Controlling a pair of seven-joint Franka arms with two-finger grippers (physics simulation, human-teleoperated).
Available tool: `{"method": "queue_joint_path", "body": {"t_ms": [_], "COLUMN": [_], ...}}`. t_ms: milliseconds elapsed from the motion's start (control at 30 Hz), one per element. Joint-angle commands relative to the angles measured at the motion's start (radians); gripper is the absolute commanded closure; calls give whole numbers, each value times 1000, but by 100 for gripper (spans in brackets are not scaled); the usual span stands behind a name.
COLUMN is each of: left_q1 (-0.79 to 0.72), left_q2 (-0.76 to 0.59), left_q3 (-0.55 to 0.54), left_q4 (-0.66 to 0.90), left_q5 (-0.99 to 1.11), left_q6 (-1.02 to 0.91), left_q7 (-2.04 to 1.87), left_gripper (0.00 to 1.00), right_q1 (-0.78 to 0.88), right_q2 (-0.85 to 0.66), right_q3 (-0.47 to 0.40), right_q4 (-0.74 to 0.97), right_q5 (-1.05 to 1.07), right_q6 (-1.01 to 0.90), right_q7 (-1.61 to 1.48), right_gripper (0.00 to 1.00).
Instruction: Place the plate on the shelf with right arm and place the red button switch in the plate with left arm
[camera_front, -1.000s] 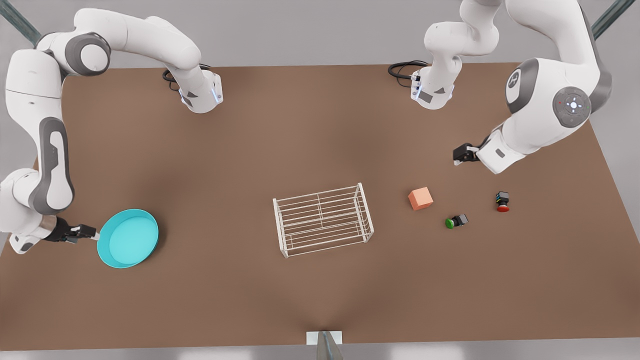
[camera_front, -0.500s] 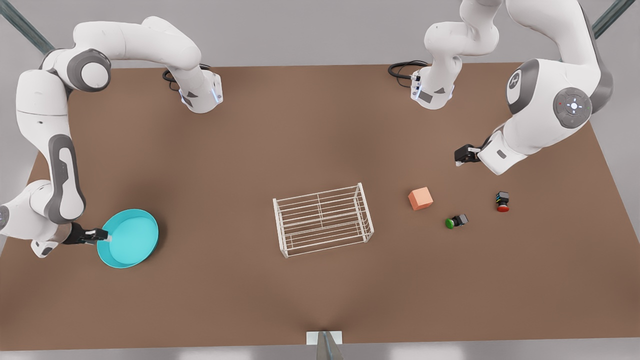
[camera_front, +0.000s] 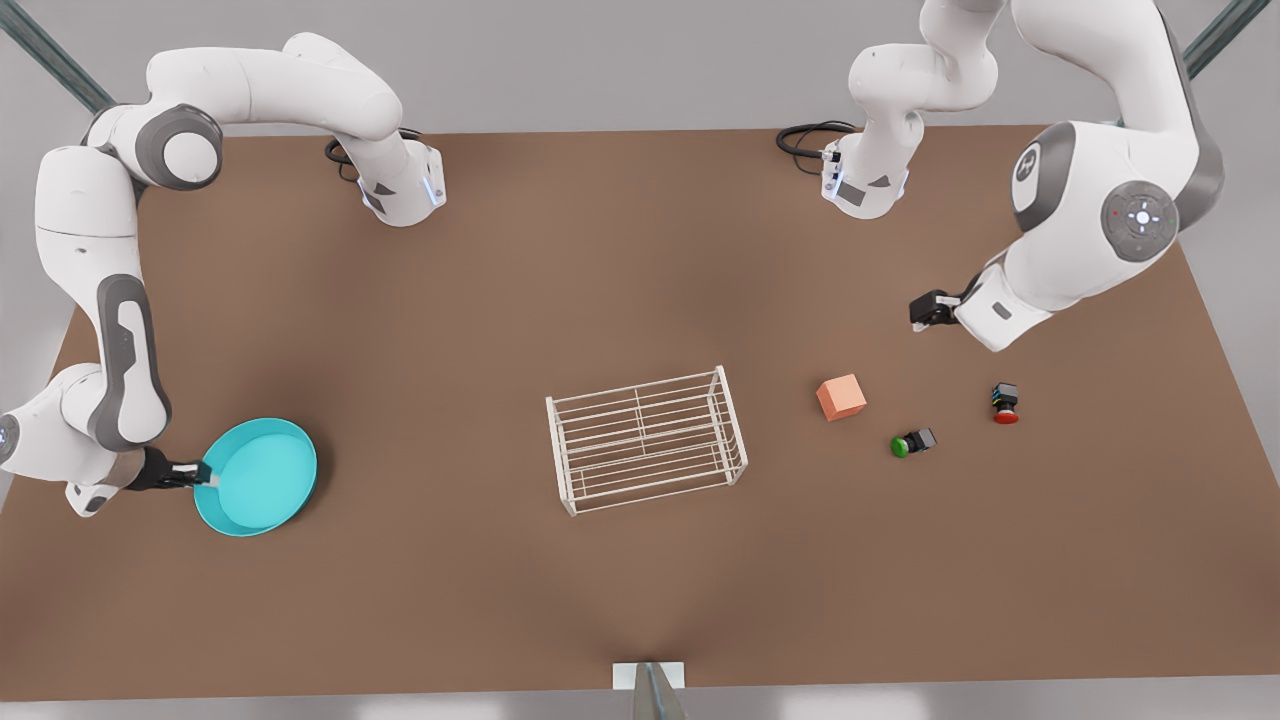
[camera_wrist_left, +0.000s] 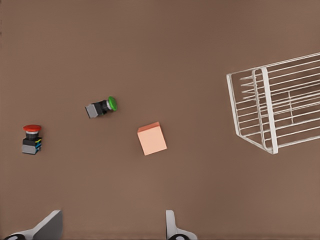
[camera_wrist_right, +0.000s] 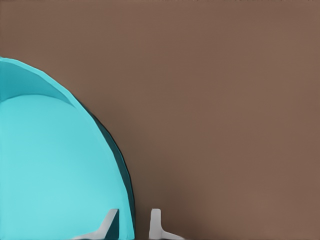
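Note:
The teal plate (camera_front: 262, 480) lies flat on the table at the front view's left. My right gripper (camera_front: 207, 473) is shut on the plate's (camera_wrist_right: 50, 170) near rim, one finger inside (camera_wrist_right: 111, 220) and one outside. The white wire shelf (camera_front: 645, 440) stands mid-table, a good way from the plate. On the front view's right the red button switch (camera_front: 1005, 403) lies on its side. My left gripper (camera_front: 918, 312) hangs open above the table, behind the switch (camera_wrist_left: 32, 138) and apart from it, with nothing between its fingers.
An orange cube (camera_front: 841, 397) and a green-capped switch (camera_front: 912, 443) lying on its side sit between the shelf (camera_wrist_left: 280, 110) and the red switch. The brown table's front edge (camera_front: 640, 688) has a small white bracket at its middle.
My right gripper slid from just outside the plate onto its rim and its fingers came together on it. The left gripper drifted very slightly; nothing on the table moved.

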Motion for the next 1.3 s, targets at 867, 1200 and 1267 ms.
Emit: {"method": "queue_joint_path", "body": {"t_ms": [867,1200,1267], "left_q1": [-5,9,18], "left_q2": [-1,45,48], "left_q3": [-15,-34,-34], "left_q4": [-9,66,63], "left_q5": [8,43,43], "left_q6": [-17,-17,-13], "left_q7": [-91,-74,-75], "left_gripper": [0,0,0], "right_q1": [120,413,474], "right_q2": [-220,-352,-352], "right_q3": [45,45,45], "right_q4": [16,19,19], "right_q5": [293,308,310], "right_q6": [-344,-414,-414], "right_q7": [29,227,265], "right_gripper": [83,83,82]}}
